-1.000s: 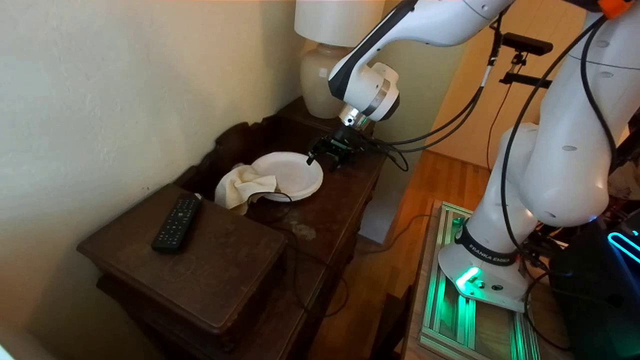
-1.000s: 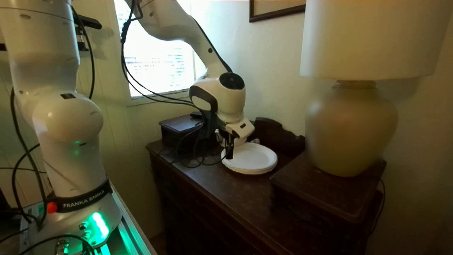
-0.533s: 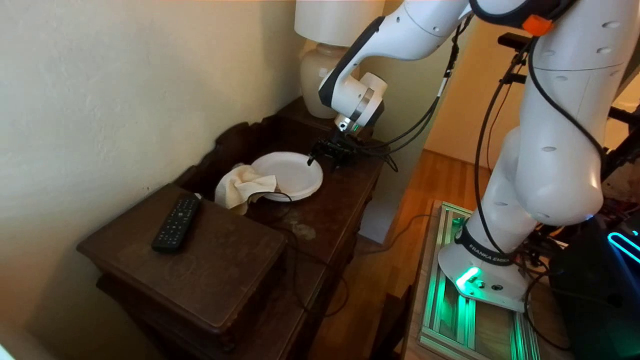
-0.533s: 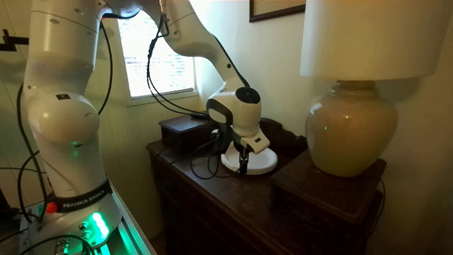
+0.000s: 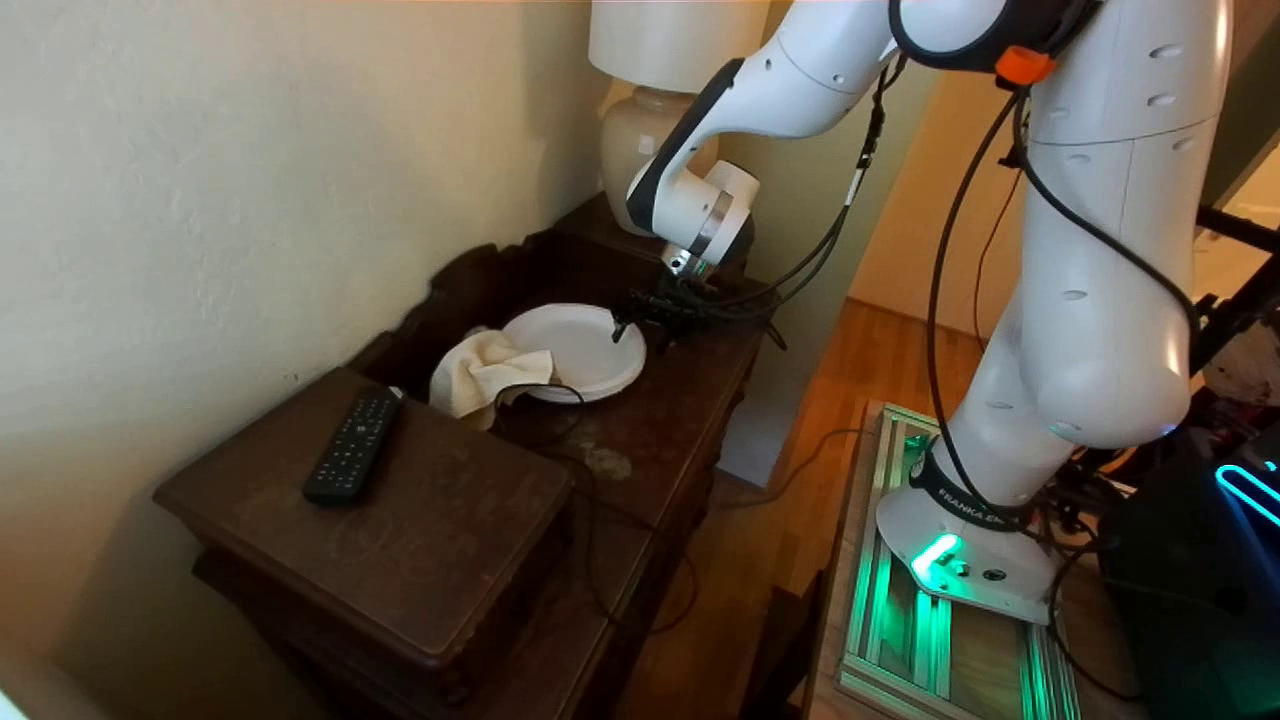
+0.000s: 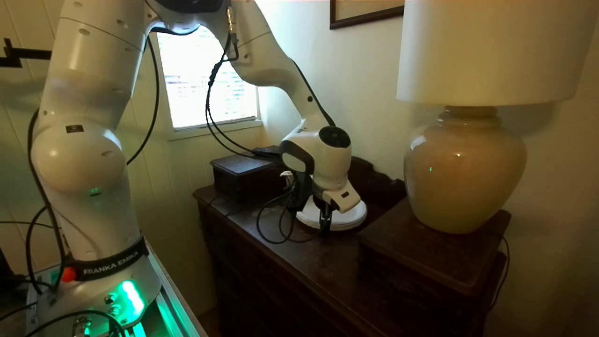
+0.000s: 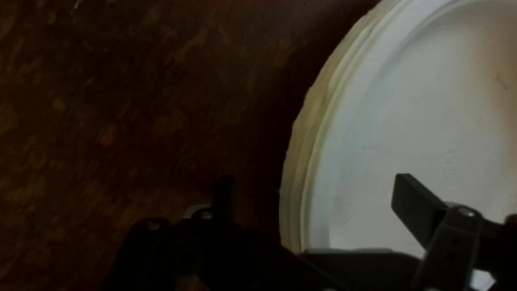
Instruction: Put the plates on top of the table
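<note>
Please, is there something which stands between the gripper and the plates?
Nothing visible does. In the wrist view, the open gripper straddles the rim of the plates. A cloth overlaps their edge in an exterior view, but away from the gripper.

A dark brown wooden dresser (image 5: 655, 440) with a scalloped backboard (image 5: 478, 278) carries a stack of round white plates (image 5: 585, 355), rims layered in the wrist view. A bunched cream cloth (image 5: 483, 375) sits beside the stack, covering part of its rim in an exterior view. A thin dark cable (image 5: 591, 540) trails across the wood and loops down over the front. On the raised, box-like ends (image 5: 400, 560) rest a long black remote control (image 5: 353, 446) and, opposite, a glossy beige lamp (image 6: 467, 159) with a white shade (image 6: 486, 56).
</note>
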